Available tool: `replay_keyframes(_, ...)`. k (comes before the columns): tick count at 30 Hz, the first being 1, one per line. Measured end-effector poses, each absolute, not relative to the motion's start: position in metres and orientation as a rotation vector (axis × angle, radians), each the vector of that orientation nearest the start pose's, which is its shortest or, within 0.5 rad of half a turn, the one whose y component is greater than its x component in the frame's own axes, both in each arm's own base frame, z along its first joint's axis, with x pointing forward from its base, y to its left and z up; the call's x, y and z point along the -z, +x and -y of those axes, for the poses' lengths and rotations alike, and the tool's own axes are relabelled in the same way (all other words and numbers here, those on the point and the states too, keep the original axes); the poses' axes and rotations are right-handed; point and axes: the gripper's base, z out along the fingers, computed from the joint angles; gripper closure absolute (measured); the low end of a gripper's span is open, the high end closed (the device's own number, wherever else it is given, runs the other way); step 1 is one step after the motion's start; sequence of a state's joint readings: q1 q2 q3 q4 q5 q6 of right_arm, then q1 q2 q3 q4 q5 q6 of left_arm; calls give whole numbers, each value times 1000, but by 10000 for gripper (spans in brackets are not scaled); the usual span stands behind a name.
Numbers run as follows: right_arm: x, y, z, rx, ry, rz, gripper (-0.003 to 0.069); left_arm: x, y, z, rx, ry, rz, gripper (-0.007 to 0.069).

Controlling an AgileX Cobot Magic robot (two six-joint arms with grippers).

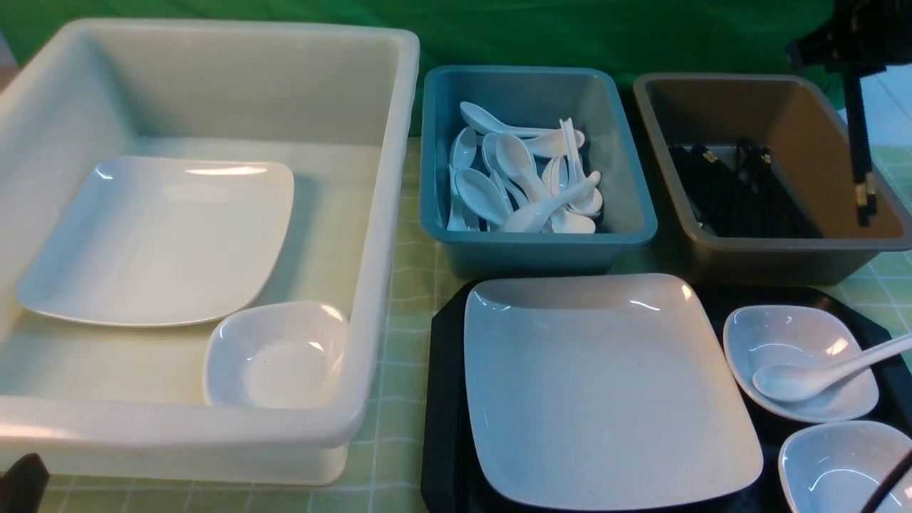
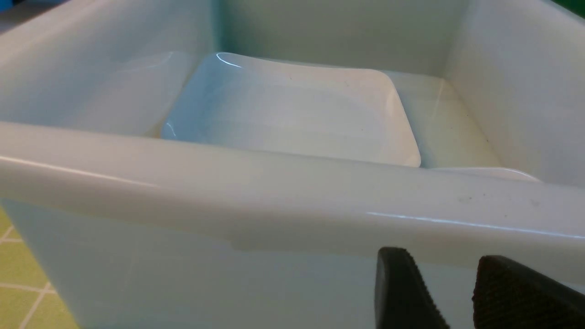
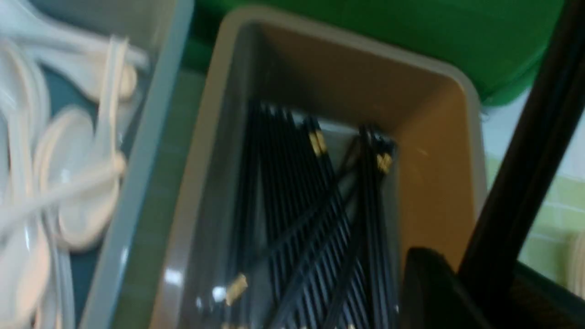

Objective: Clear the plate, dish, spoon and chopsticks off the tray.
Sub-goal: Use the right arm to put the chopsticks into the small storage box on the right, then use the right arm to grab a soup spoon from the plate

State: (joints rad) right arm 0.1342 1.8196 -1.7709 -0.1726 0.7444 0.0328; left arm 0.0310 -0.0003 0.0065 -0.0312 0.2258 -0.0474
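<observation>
**Front view:** the right gripper is clamped on the chopsticks, which hang upright beneath it over the brown tub of black sticks. Recommend lowering them inside the walls before release. The plate and spoon lie on the tray, down and left of that gripper.

**Left wrist view:** the left gripper, jaws apart and empty, faces the white tub, which holds another plate.

**Right wrist view:** blurred; the same tub lies below.

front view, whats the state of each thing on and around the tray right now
plate, flat on the tray, not cleared
spoon, bowl resting in a small dish on the tray
chopsticks, gripped, hanging upright above the brown tub
right gripper, shut on the chopsticks
left gripper, open, empty
</observation>
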Motion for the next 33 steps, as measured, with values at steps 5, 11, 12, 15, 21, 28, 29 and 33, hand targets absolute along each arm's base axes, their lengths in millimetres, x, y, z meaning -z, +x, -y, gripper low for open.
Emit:
replay_keyframes(5,-334,472,-42,14,-89,-2250,570,-191,56,-1,41,-88,-1713,401)
replay_keyframes(11,-286,508,-31,-39,62,-2301,567,-191,56,-1,42,-89,-1713,401)
replay_keyframes(12,-278,510,-29,-45,91,-2319,558,-191,56,-1,42,-89,-1713,401)
replay_keyframes(15,-260,513,-25,-46,130,-2373,498,-191,56,-1,41,-89,-1713,401)
replay_keyframes(21,-270,505,-25,-38,120,-2458,279,-191,56,-1,41,-89,-1713,401)
replay_keyframes(28,-351,464,-22,65,-111,-2446,431,-191,56,-1,40,-88,-1713,401)
replay_keyframes(29,-361,456,-21,85,-145,-2456,464,-191,56,-1,40,-88,-1713,401)
replay_keyframes(33,-399,423,-9,166,-173,-2459,627,-191,56,-1,38,-87,-1713,401)
